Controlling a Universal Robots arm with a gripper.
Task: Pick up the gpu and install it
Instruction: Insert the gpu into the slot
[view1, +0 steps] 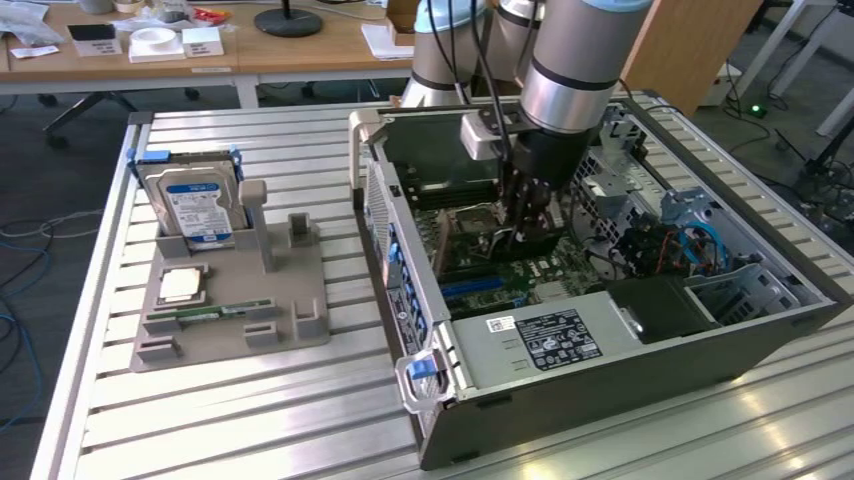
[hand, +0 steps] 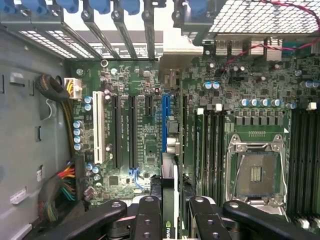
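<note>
The jaws are closed on the gpu (hand: 170, 200), one finger (hand: 148, 220) on each side of it. The card is seen edge-on, a thin green board with a black part on one face. It hangs inside the open case (view1: 601, 400), over the motherboard (hand: 145, 145), in line with the blue slot (hand: 164, 122). Whether its edge touches that slot cannot be told. A white slot (hand: 98, 127) and several black slots run parallel beside the blue one. The open CPU socket (hand: 255, 172) lies further along the board, past a row of memory slots.

In the exterior view, the arm (view1: 574, 60) reaches straight down into the case, which lies on its side on a slatted metal desk (view1: 240, 420). A labelled power supply (view1: 554, 340) sits at the near end of the case. On the exterior view's left of the case, well apart, a grey holder (view1: 300, 330) rests on the desk. It carries an upright hard drive (view1: 194, 205), a CPU chip (view1: 180, 285) and a RAM stick (view1: 200, 315).
</note>
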